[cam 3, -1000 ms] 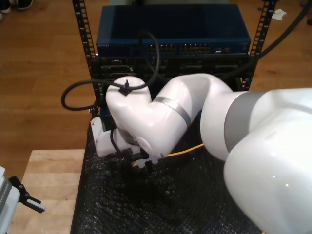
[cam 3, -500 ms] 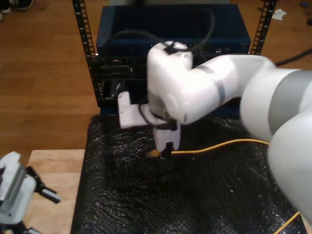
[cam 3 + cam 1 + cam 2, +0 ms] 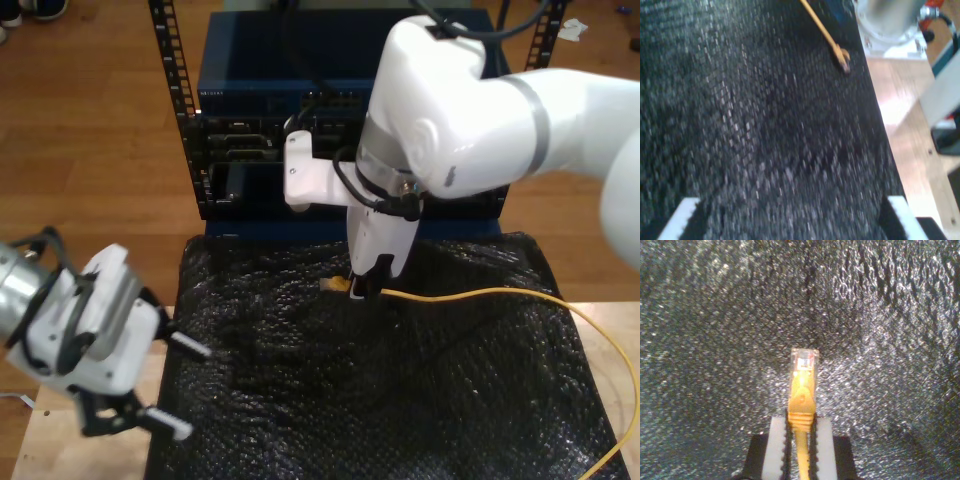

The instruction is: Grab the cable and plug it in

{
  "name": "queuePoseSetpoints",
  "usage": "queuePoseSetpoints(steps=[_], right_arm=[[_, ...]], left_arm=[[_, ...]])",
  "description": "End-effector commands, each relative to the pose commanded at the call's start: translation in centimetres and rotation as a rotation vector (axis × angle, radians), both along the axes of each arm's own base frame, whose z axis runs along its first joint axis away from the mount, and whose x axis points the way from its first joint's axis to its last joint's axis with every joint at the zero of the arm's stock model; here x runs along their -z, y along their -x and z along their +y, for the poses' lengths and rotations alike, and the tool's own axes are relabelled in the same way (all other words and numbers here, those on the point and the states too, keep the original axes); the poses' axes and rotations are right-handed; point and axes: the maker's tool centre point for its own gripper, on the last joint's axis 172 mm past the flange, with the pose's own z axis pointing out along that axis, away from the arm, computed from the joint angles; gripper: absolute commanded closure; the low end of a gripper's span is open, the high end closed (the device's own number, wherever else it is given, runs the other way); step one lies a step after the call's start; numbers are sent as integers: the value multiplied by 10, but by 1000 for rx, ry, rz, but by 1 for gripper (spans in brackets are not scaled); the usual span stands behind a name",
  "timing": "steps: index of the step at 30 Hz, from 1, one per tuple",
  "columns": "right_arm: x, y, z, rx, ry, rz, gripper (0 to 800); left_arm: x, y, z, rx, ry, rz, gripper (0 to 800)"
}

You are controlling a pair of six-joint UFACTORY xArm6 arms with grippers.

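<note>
Second wrist view: the second hand (image 3: 800, 440) pinches the cable (image 3: 802, 390) behind its clear plug (image 3: 805, 360); the first hand (image 3: 790, 220) hovers spread over black bubble wrap (image 3: 765, 125).

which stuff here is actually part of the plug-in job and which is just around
Job:
- thin yellow-orange network cable, clear plug
- my second gripper, clamped on it
- dark blue rack switch, likely the socket side

Just around:
- black textured mat
- my first gripper
- wooden floor
</note>
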Motion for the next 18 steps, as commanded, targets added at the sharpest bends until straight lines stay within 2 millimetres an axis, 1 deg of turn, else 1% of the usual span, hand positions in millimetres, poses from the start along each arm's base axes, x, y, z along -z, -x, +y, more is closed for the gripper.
queuePoseSetpoints(steps=[2, 5, 8, 10, 12, 15, 18], right_arm=[[-5, 1, 0, 11, -15, -1, 794], [-13, 6, -2, 13, -27, -1, 794], [-19, 12, -2, 15, -38, 4, 794], [-26, 12, -6, 23, -44, -5, 794], [-29, 15, -9, 35, -54, -1, 794], [-35, 22, -7, 46, -84, 18, 794], [-35, 22, -12, 66, -92, 29, 794]], left_arm=[[-3, -5, -8, -10, 25, -2, 0], [-4, -18, -15, -44, 52, -9, 0], [-3, -35, -13, -85, 52, -22, 0], [-4, -45, -13, -103, 54, -21, 0], [-9, -52, -19, -110, 67, -13, 0], [-21, -66, -27, -124, 93, -18, 0], [-31, -77, -36, -131, 109, -41, 0]])
